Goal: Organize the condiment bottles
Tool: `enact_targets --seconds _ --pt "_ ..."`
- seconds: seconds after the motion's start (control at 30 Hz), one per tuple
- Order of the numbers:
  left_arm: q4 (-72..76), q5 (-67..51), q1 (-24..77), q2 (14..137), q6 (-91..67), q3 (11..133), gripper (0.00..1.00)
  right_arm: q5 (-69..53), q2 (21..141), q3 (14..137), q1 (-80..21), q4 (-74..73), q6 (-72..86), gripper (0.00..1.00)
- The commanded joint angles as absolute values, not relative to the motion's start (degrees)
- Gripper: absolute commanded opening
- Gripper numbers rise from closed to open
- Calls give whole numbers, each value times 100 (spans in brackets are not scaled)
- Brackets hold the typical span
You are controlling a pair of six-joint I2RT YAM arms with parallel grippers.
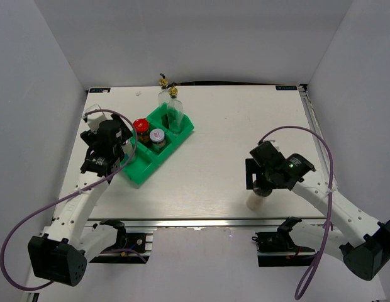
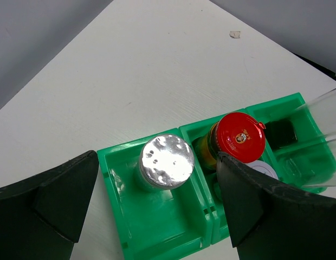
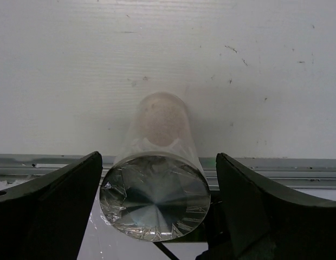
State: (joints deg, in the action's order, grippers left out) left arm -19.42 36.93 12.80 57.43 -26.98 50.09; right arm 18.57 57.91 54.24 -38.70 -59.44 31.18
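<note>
A green tray (image 1: 139, 170) holds a red-lidded jar (image 1: 141, 128) and a white-lidded jar (image 1: 157, 136) in its middle. Two clear glass bottles with gold pourers (image 1: 174, 108) (image 1: 163, 93) stand at its far end. My left gripper (image 2: 157, 216) is open above the tray's near compartment, where a silver-capped shaker (image 2: 166, 161) stands; the red lid (image 2: 241, 137) is just right of it. My right gripper (image 3: 158, 162) is open and straddles the second silver-capped shaker (image 3: 155, 197), which stands on the table (image 1: 245, 126) near its front edge (image 1: 256, 201).
The tray sits at an angle on the left half of the white table. A metal rail (image 3: 276, 165) runs along the table's front edge just past the right shaker. Grey walls enclose the table.
</note>
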Motion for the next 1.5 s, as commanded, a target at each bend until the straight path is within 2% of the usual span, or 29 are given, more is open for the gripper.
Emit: enact_targets --seconds 0.0,0.07,0.2,0.37,0.47,0.5,0.53,0.77,1.07,1.27,1.47 --pt "-1899 3770 1239 5660 -2654 4983 98 2091 5801 5687 -3990 -6372 3348 89" --pt "-1864 3771 1239 5634 -2663 4940 98 2179 5783 5652 -4008 -6442 3454 88" --pt "-1890 3762 1239 5625 -2681 4948 98 2022 5748 5634 -4051 -6460 3516 76" --pt "-1872 3762 1239 5616 -2681 4931 98 2066 5722 5643 -4078 -6434 3472 71" --pt "-1881 3753 1239 5608 -2698 4939 98 1908 5704 5713 -4096 -6355 3376 51" --pt "-1872 3736 1239 5581 -2698 4931 98 1855 5669 5765 -4104 -6285 3323 38" --pt "-1855 3718 1239 5581 -2716 4922 98 1811 5643 5792 -4113 -6110 3244 32" --pt "-1837 3674 1239 5485 -2725 4948 98 818 5685 5730 -4648 -4370 2365 13" --pt "-1837 3823 1239 5414 -2962 4895 98 967 7213 7153 -6081 -2648 1003 4" --pt "-2074 4104 1239 5625 -3137 5106 98 554 8330 8242 -6302 -1794 370 0" --pt "-2250 4552 1169 5739 -3313 5273 98 299 9201 8884 -6354 -1011 141 0"
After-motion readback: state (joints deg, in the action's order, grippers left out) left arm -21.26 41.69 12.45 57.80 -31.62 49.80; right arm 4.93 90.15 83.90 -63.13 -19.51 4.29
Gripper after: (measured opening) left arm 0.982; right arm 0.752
